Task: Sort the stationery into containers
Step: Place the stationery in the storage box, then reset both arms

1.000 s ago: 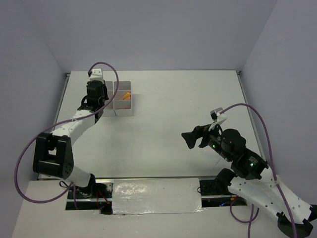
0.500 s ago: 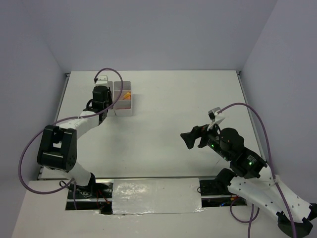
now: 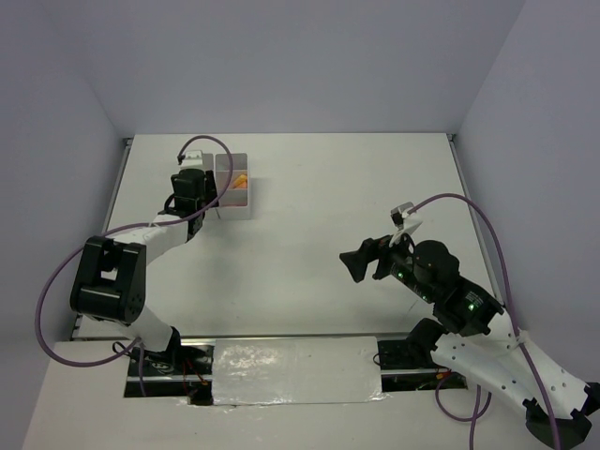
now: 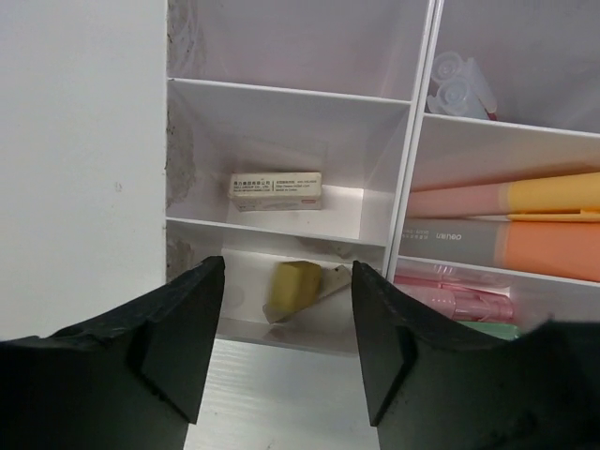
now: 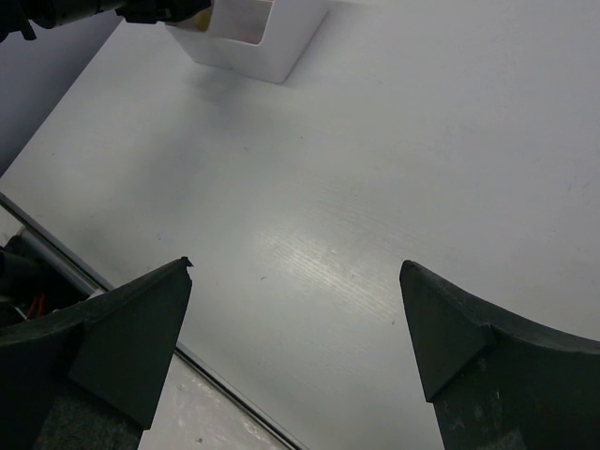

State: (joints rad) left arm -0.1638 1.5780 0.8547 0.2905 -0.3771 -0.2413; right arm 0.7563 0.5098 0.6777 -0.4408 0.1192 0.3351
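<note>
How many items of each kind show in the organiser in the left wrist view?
Markers: 4 (pink-yellow marker, orange marker, pink marker, green marker)
Blocks: 2 (white labelled block, yellow block)
Clear round-ended pieces: 2
Total: 8 visible

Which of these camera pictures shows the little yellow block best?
The left wrist view: the yellow block lies close up in a compartment of the organiser box. Overhead, the left arm hides it; the right wrist view catches only a bit of it at the top edge.
</note>
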